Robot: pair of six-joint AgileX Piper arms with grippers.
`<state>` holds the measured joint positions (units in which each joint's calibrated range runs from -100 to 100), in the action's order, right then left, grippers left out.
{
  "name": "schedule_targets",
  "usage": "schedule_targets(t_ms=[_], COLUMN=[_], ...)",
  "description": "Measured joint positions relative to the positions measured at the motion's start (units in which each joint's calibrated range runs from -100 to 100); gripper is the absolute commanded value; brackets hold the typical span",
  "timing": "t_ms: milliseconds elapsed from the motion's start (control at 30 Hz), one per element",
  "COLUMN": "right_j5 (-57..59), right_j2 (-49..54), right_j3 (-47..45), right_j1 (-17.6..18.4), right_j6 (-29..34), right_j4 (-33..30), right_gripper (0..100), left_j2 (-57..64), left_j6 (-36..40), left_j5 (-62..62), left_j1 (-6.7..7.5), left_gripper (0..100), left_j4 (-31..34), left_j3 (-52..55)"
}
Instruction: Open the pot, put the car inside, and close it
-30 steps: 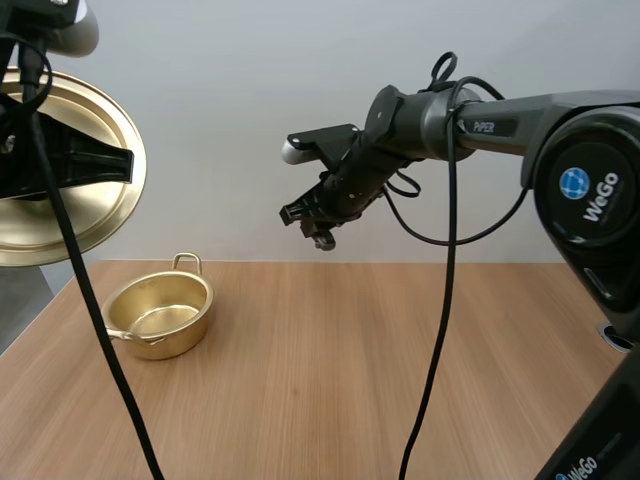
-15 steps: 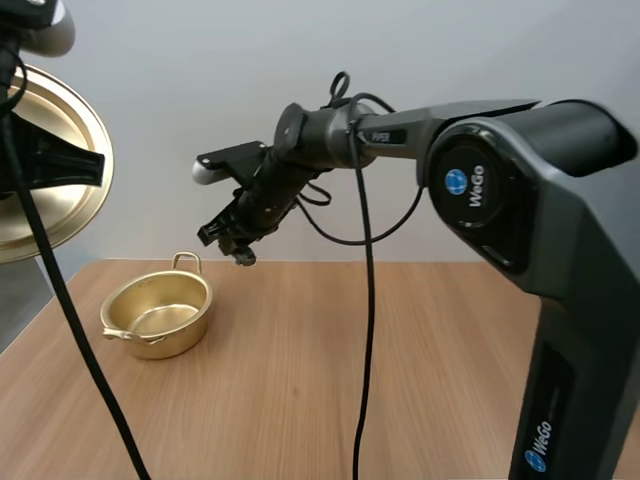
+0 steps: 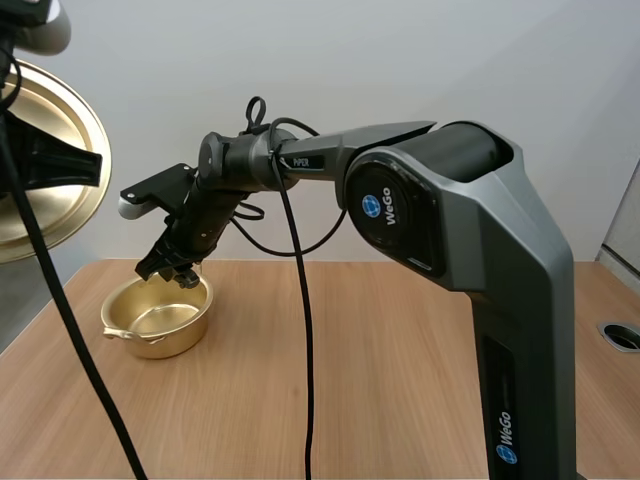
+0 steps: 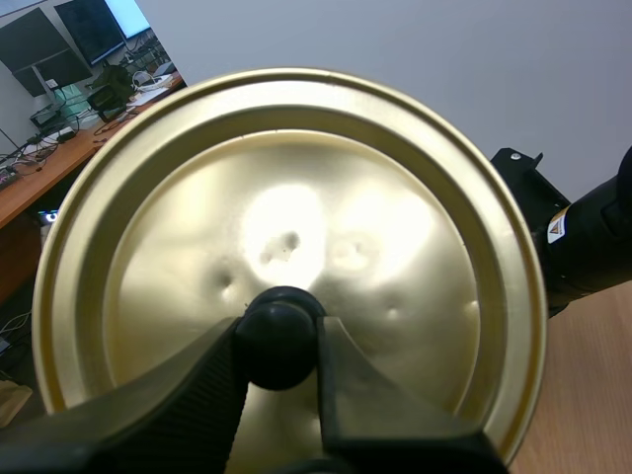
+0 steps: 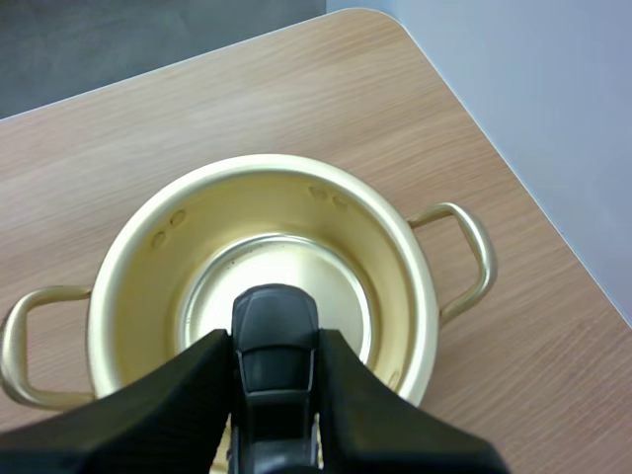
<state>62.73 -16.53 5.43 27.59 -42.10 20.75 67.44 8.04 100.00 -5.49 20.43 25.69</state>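
Note:
The gold pot (image 3: 158, 317) stands uncovered at the table's far left, its two handles out to the sides and nothing inside it (image 5: 267, 257). My right gripper (image 3: 180, 275) hangs just over the pot's rim, shut on a small dark toy car (image 5: 275, 351) held between the fingertips above the pot's mouth. My left gripper (image 4: 281, 341) is raised at the left, shut on the black knob (image 4: 277, 336) of the gold lid (image 4: 286, 257); the lid (image 3: 45, 160) is held up on edge, well above the pot.
The wooden table (image 3: 350, 380) stretches bare to the right of the pot. Its rounded far corner (image 5: 385, 25) lies close behind the pot. My right arm (image 3: 300, 160) spans across from the big base at the right.
My right arm has swung left and down with the car, from mid-table height to just over the pot. The lid stays raised in my left gripper.

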Motion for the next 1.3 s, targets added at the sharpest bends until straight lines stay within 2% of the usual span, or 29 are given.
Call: schedule_targets(t_ms=[633,867,1300], right_j5=[11.9,12.5,6.3], right_j2=[-13.5,-17.8,-20.4], right_j3=[18.2,20.6,20.7], right_j1=[1.0,3.0,3.1], right_j6=[0.7,1.9,2.9], right_j4=[-0.3,-4.5,-9.2], right_gripper=[0,0,0], left_j2=[0.0,0.0,0.0], left_j6=[0.0,0.0,0.0], left_j5=[0.0,0.0,0.0], left_j1=[0.00,0.00,0.00], left_gripper=[0,0,0], left_j4=[0.0,0.0,0.8], left_j3=[0.0,0.0,0.0])
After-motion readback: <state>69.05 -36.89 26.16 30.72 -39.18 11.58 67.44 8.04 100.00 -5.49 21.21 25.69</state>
